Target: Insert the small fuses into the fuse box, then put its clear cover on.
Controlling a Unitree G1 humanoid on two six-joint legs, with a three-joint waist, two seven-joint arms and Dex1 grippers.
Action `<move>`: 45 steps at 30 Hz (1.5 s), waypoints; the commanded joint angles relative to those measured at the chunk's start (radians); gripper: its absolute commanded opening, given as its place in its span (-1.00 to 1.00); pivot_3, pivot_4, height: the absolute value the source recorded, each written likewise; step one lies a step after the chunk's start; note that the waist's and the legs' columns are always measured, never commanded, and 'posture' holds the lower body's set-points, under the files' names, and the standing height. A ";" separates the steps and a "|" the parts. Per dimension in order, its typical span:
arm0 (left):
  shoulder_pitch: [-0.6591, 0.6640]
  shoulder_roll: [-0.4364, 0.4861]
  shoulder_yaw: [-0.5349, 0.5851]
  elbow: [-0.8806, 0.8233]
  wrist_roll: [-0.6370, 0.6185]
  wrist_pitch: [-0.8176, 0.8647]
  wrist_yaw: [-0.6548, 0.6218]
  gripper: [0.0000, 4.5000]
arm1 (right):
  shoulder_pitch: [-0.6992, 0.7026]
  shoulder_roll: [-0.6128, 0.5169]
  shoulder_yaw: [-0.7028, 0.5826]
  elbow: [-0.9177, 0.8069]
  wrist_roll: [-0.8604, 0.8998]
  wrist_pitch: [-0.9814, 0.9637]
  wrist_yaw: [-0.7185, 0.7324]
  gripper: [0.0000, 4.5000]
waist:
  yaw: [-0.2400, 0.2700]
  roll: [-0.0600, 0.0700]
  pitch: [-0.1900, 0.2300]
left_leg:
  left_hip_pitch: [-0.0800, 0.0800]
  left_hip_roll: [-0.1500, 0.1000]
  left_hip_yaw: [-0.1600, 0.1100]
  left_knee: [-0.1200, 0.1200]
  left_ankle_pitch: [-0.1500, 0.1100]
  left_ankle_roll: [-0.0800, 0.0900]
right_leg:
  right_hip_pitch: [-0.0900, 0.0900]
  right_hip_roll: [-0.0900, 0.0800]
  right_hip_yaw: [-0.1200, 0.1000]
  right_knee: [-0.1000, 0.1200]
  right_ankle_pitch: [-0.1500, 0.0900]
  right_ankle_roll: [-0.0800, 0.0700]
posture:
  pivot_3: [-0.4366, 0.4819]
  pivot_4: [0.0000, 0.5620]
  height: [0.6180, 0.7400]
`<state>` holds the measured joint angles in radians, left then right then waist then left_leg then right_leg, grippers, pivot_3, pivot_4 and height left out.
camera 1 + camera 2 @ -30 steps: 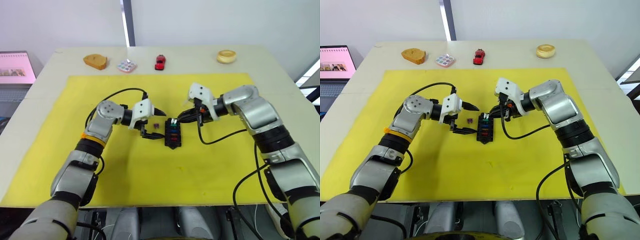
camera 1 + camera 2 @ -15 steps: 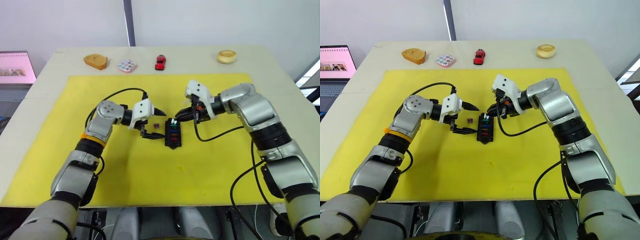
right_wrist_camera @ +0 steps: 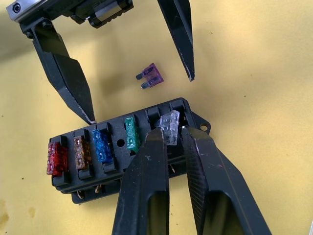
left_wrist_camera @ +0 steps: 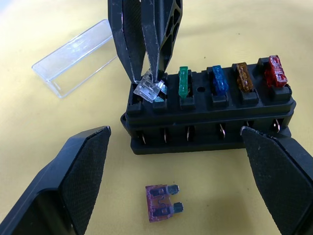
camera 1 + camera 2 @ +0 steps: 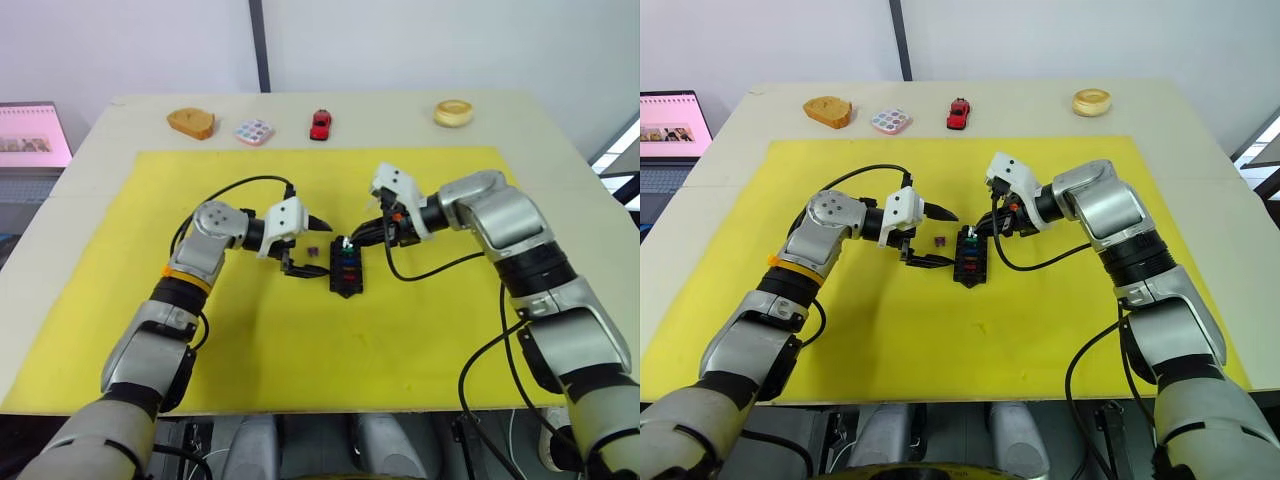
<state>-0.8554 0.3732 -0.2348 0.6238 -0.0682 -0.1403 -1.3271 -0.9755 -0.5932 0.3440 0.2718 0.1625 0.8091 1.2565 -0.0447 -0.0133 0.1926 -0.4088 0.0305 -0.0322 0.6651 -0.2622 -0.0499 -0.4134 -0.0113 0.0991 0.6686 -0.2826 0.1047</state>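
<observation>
The black fuse box [image 5: 346, 270] lies mid-mat with red, brown, blue and green small fuses [image 4: 226, 81] standing in one row. At its far end slot my right gripper [image 3: 173, 132] is shut on a pale grey fuse [image 4: 148, 89] that sits tilted in the slot. A purple fuse [image 3: 150, 76] lies flat on the mat beside the box. Around that fuse, on the box's left side, my left gripper [image 5: 312, 248] stands open and holds nothing. The clear cover [image 4: 73, 56] lies on the mat just past the box's far end.
The yellow mat [image 5: 420, 330] covers most of the table. Along the back edge stand a bread slice [image 5: 190, 122], a multicoloured tile [image 5: 254, 131], a red toy car [image 5: 320, 124] and a yellow ring [image 5: 453, 112]. A laptop [image 5: 30, 135] sits off to the left.
My right gripper has shifted slightly left and down onto the far end of the fuse box with the grey fuse. The left arm has stayed still.
</observation>
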 commanded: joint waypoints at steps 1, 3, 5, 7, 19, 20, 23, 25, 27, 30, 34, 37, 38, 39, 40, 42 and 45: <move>0.006 0.006 0.004 -0.036 -0.006 -0.004 0.003 1.00 | -0.031 0.003 -0.003 -0.009 0.007 0.011 0.008 -0.71 | 0.000 0.000 0.000 | 0.000 0.000 0.000 0.000 0.000 0.000 | 0.000 0.000 0.000 0.000 0.000 0.000 | -0.05 -0.47 1.00; 0.007 0.006 0.005 -0.036 -0.006 -0.004 0.005 1.00 | -0.031 0.005 0.001 -0.009 0.008 0.017 0.011 -0.71 | 0.000 0.000 0.000 | 0.000 0.000 0.000 0.000 0.000 0.000 | 0.000 0.000 0.000 0.000 0.000 0.000 | -0.05 -0.47 1.00; 0.007 0.006 0.005 -0.036 -0.006 -0.005 0.006 1.00 | -0.032 0.005 0.001 -0.009 0.009 0.019 0.013 -0.71 | 0.000 0.000 0.000 | 0.000 0.000 0.000 0.000 0.000 0.000 | 0.000 0.000 0.000 0.000 0.000 0.000 | -0.05 -0.47 1.00; 0.008 0.007 0.006 -0.036 -0.006 -0.005 0.006 1.00 | -0.032 0.006 0.001 -0.009 0.010 0.018 0.016 -0.83 | 0.000 0.000 0.000 | 0.000 0.000 0.000 0.000 0.000 0.000 | 0.000 0.000 0.000 0.000 0.000 0.000 | -0.05 -0.47 1.00; 0.009 0.009 0.008 -0.040 -0.007 -0.004 0.010 1.00 | -0.043 0.001 0.000 -0.047 0.015 0.022 0.018 -0.99 | 0.000 0.000 0.000 | 0.000 0.000 0.000 0.000 0.000 0.000 | 0.000 0.000 0.000 0.000 0.000 0.000 | -0.05 -0.47 1.00; 0.009 0.009 0.008 -0.039 -0.007 -0.004 0.010 1.00 | -0.047 -0.003 -0.001 -0.060 0.016 0.026 0.019 -0.99 | 0.000 0.000 0.000 | 0.000 0.000 0.000 0.000 0.000 0.000 | 0.000 0.000 0.000 0.000 0.000 0.000 | -0.05 -0.47 1.00; 0.009 0.010 0.008 -0.037 -0.007 -0.006 0.008 1.00 | -0.067 -0.013 -0.001 -0.106 0.015 0.030 0.022 -0.99 | -0.001 0.000 0.000 | 0.000 0.000 0.000 0.000 0.000 0.000 | 0.000 0.000 0.000 0.000 0.000 0.000 | -0.05 -0.47 1.00; 0.007 0.010 0.008 -0.035 -0.007 -0.007 0.008 1.00 | -0.081 -0.016 0.004 -0.128 0.008 0.023 0.021 -0.99 | -0.001 0.000 0.000 | 0.000 0.000 0.000 0.000 0.000 0.000 | -0.001 0.000 0.000 0.000 0.000 0.000 | -0.05 -0.47 1.00; 0.006 0.009 0.007 -0.034 -0.007 -0.007 0.007 1.00 | -0.094 -0.017 0.006 -0.148 0.006 0.012 0.019 -0.99 | 0.000 0.000 0.000 | 0.000 0.000 0.000 0.000 0.000 0.000 | -0.001 0.000 0.000 0.000 0.000 0.000 | -0.05 -0.47 1.00; 0.006 0.008 0.007 -0.037 -0.008 -0.005 0.007 1.00 | -0.106 -0.023 0.014 -0.173 -0.001 -0.002 0.017 -0.99 | 0.000 0.000 0.000 | 0.000 0.000 0.000 0.000 0.000 0.000 | 0.000 0.000 0.000 0.000 0.000 0.000 | -0.05 -0.47 1.00; 0.008 0.012 0.011 -0.048 -0.014 0.005 0.004 1.00 | -0.094 -0.048 0.036 -0.228 -0.020 -0.038 0.024 -0.99 | 0.000 0.000 0.000 | 0.000 0.000 0.000 0.000 0.000 0.000 | -0.001 0.000 0.000 0.000 0.000 0.000 | -0.05 -0.47 1.00; 0.016 0.016 0.016 -0.063 -0.024 0.023 -0.002 1.00 | -0.102 -0.103 0.106 -0.271 -0.053 -0.036 0.081 -0.99 | 0.000 0.000 0.000 | -0.001 0.000 0.000 0.000 0.000 0.000 | -0.001 0.000 0.000 0.000 0.000 0.000 | -0.05 -0.47 1.00; 0.018 0.016 0.016 -0.066 -0.026 0.026 -0.003 1.00 | -0.104 -0.112 0.116 -0.279 -0.058 -0.041 0.089 -0.99 | 0.000 0.000 0.000 | -0.001 0.000 0.000 0.000 0.000 0.000 | -0.001 0.000 0.000 0.000 0.000 0.000 | -0.05 -0.47 1.00; 0.020 0.017 0.016 -0.069 -0.026 0.029 -0.003 1.00 | -0.108 -0.118 0.121 -0.284 -0.060 -0.035 0.092 -0.99 | 0.000 0.000 0.000 | -0.001 0.000 0.000 0.000 0.000 0.000 | -0.001 0.000 0.000 0.000 0.000 0.000 | -0.05 -0.47 1.00; 0.022 0.017 0.016 -0.072 -0.026 0.030 -0.002 1.00 | -0.113 -0.122 0.127 -0.285 -0.060 -0.028 0.097 -0.99 | -0.001 0.000 0.000 | -0.001 0.000 0.000 0.000 0.000 0.000 | -0.001 0.000 0.000 0.000 0.000 0.000 | -0.05 -0.47 1.00; 0.024 0.013 0.015 -0.074 -0.026 0.032 0.002 1.00 | -0.124 -0.113 0.141 -0.271 -0.072 -0.010 0.091 -0.99 | -0.002 0.000 0.000 | -0.001 0.000 0.000 0.000 0.000 0.000 | -0.001 0.000 0.000 0.000 0.000 0.000 | -0.05 -0.47 1.00; 0.025 0.009 0.013 -0.075 -0.025 0.032 0.005 1.00 | -0.125 -0.098 0.157 -0.253 -0.098 -0.032 0.070 -0.99 | -0.001 0.000 0.000 | -0.001 0.000 0.000 0.000 0.000 0.000 | -0.001 0.000 0.000 0.000 0.000 0.000 | -0.05 -0.47 1.00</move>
<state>-0.8312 0.3846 -0.2318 0.5779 -0.0742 -0.1089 -1.3248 -1.0678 -0.6947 0.5046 0.0263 0.0809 0.7954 1.3367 -0.0456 -0.0130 0.1927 -0.4094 0.0307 -0.0320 0.6649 -0.2622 -0.0499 -0.4148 -0.0112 0.0991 0.6690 -0.2826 0.1046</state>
